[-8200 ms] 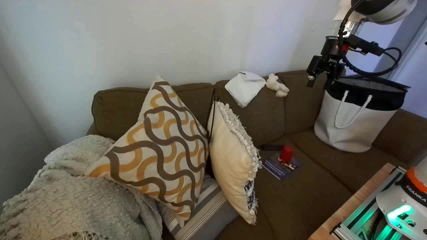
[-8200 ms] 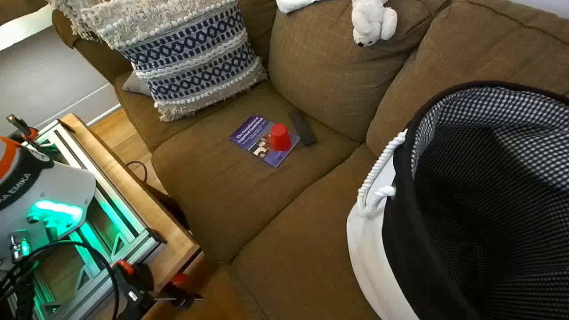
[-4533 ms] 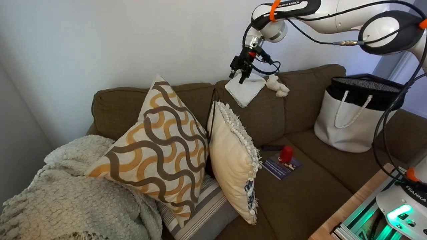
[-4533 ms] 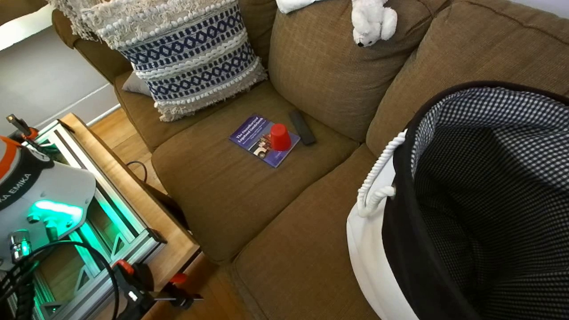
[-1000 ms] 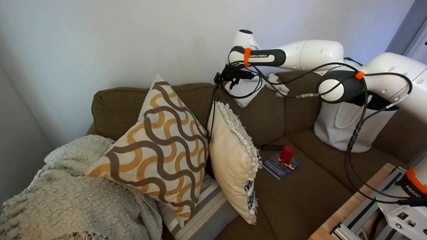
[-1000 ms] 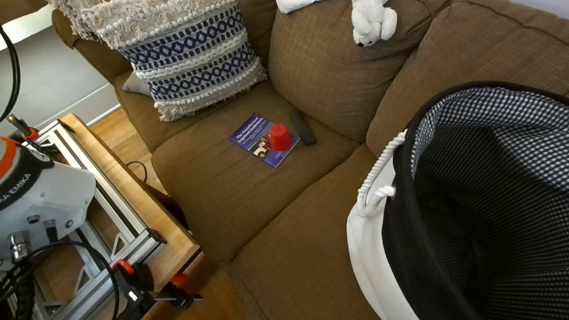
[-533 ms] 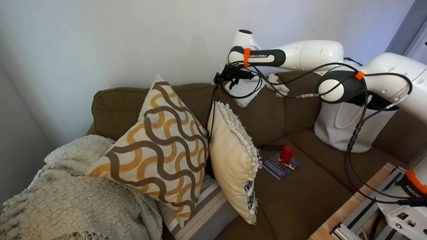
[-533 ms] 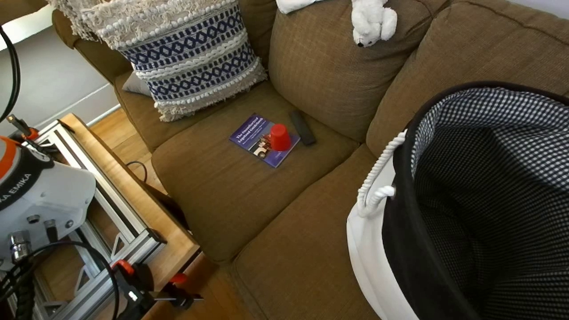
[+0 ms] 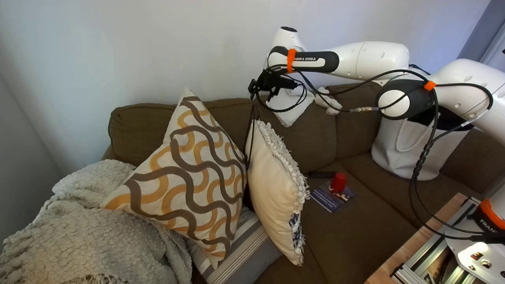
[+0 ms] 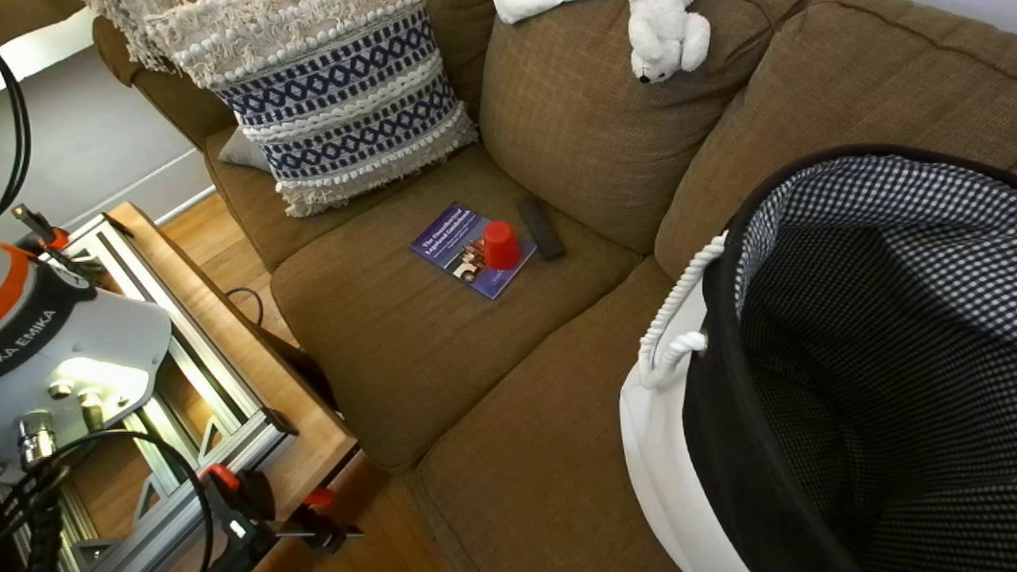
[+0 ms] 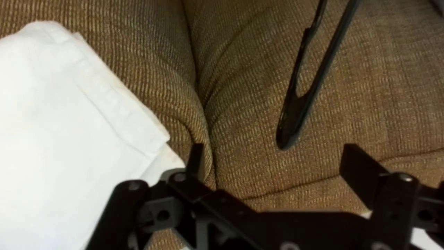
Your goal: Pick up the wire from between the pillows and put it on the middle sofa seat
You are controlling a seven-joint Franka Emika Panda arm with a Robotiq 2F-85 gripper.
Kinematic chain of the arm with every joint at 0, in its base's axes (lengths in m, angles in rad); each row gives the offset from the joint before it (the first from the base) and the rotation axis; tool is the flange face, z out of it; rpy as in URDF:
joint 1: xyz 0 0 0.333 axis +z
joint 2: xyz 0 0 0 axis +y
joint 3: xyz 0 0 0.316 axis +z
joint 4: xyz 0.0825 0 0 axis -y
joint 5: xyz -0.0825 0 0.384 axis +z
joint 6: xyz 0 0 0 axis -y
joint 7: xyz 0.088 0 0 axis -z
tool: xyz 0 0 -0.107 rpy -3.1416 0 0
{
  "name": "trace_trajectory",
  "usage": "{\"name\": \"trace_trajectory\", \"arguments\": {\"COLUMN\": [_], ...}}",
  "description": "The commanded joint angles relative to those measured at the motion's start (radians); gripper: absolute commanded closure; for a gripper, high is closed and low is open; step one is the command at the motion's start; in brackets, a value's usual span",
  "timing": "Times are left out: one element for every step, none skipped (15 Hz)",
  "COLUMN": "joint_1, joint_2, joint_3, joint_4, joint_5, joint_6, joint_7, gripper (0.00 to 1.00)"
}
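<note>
The wire (image 9: pixel 252 126) is a thin black loop standing up between the wavy-banded pillow (image 9: pixel 193 177) and the cream pillow (image 9: pixel 272 181); its lower part is hidden. My gripper (image 9: pixel 262 96) is open and empty, just above the loop's upper end in an exterior view. In the wrist view, the wire's rounded end (image 11: pixel 291 121) shows just beyond the gap of the gripper (image 11: pixel 274 152), between the spread fingers and not gripped. The middle sofa seat (image 10: pixel 373 342) shows in both exterior views (image 9: pixel 351 236). The cream pillow's patterned face (image 10: pixel 334 103) shows too.
A purple book (image 10: pixel 445 234), red cup (image 10: pixel 500 245) and dark remote (image 10: pixel 542 228) lie on the middle seat. A white cloth (image 11: pixel 69 139) and plush bear (image 10: pixel 667 40) lie on the backrest. A white-black basket (image 10: pixel 675 477) stands on the adjoining seat. A blanket (image 9: pixel 98 232) lies beside the pillows.
The arm has swung from over the basket to above the pillows. In the last half second the gripper has risen slightly and shifted a little left. The wire and pillows look unmoved.
</note>
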Motion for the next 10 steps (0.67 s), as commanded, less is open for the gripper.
{"name": "trace_trajectory", "arguments": {"joint_1": [0.062,0.080,0.092,0.106,0.118,0.128,0.137,0.143,0.147,0.151], "joint_2": [0.032,0.056,0.068,0.089,0.103,0.113,0.119,0.121,0.117,0.108], "joint_3": [-0.039,-0.051,-0.055,-0.067,-0.080,-0.092,-0.106,-0.119,-0.131,-0.144], "joint_4": [-0.014,-0.013,-0.015,-0.010,-0.005,-0.002,0.000,-0.001,-0.003,-0.008], "joint_5": [-0.023,-0.030,-0.028,-0.029,-0.032,-0.034,-0.038,-0.040,-0.041,-0.043], "joint_6": [-0.006,0.026,0.028,0.054,0.077,0.099,0.120,0.134,0.142,0.139], "joint_7": [0.179,0.229,0.259,0.296,0.330,0.359,0.381,0.398,0.409,0.420], "gripper": [0.00,0.00,0.00,0.15,0.26,0.35,0.42,0.50,0.58,0.65]}}
